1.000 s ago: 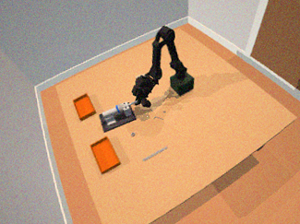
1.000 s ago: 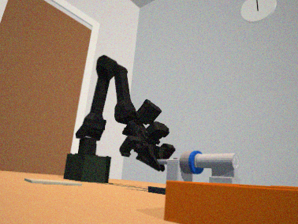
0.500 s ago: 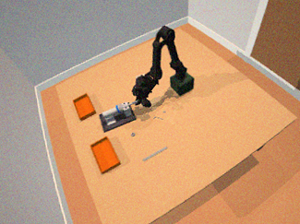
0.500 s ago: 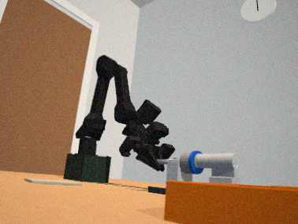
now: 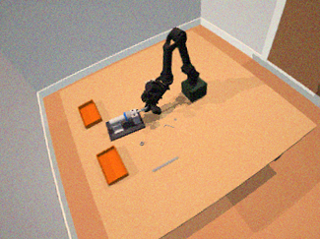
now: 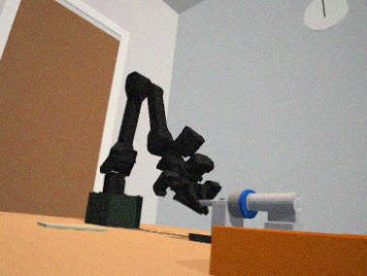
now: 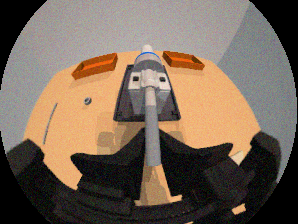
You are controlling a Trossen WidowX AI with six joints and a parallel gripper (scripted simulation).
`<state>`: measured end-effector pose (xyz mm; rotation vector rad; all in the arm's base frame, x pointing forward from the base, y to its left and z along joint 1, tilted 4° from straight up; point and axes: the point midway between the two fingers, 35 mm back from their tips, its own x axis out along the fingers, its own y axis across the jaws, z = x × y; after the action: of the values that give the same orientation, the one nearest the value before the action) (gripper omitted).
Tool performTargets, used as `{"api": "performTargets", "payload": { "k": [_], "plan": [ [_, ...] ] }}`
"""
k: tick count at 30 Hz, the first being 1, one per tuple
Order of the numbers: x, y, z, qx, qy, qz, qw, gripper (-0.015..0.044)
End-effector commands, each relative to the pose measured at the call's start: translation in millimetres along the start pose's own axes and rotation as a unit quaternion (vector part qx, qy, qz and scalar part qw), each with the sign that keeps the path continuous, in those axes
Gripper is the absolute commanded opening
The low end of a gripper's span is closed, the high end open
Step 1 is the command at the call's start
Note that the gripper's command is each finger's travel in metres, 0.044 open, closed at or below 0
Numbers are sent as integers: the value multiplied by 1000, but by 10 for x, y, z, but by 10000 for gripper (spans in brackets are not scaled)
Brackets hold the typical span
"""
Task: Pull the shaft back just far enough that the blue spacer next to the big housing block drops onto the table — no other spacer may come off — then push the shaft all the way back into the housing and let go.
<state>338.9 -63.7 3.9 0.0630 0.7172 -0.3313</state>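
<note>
My gripper (image 5: 147, 110) (image 6: 206, 206) (image 7: 149, 129) is shut on the grey shaft (image 7: 151, 117), which runs from the fingers into the front block (image 7: 135, 95) (image 6: 219, 214). Behind that block, a wide grey spacer (image 6: 235, 203) and the blue spacer (image 5: 126, 116) (image 6: 248, 204) (image 7: 148, 53) sit in line. The blue spacer is upright, beside the pale cylindrical part of the housing (image 6: 274, 202) (image 5: 116, 119). The assembly stands on a dark base plate (image 5: 131, 130) (image 7: 119, 113). The shaft inside the spacers and housing is hidden.
Two orange trays (image 5: 90, 114) (image 5: 112, 166) (image 7: 96, 65) (image 7: 183, 61) stand near the base plate. A small dark ring (image 5: 142, 143) (image 7: 88, 101) and a long grey rod (image 5: 166, 164) (image 7: 49, 122) lie on the table. Thin small pieces (image 5: 170, 125) lie near the arm.
</note>
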Motion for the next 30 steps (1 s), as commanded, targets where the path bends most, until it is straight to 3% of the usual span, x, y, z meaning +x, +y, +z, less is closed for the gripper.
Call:
{"api": "performTargets", "payload": {
  "k": [1, 30],
  "plan": [
    [-6, 1, -4, 2, 0, 0, 1000, 0],
    [-24, 1, -23, 2, 0, 0, 1000, 0]
  ]
}}
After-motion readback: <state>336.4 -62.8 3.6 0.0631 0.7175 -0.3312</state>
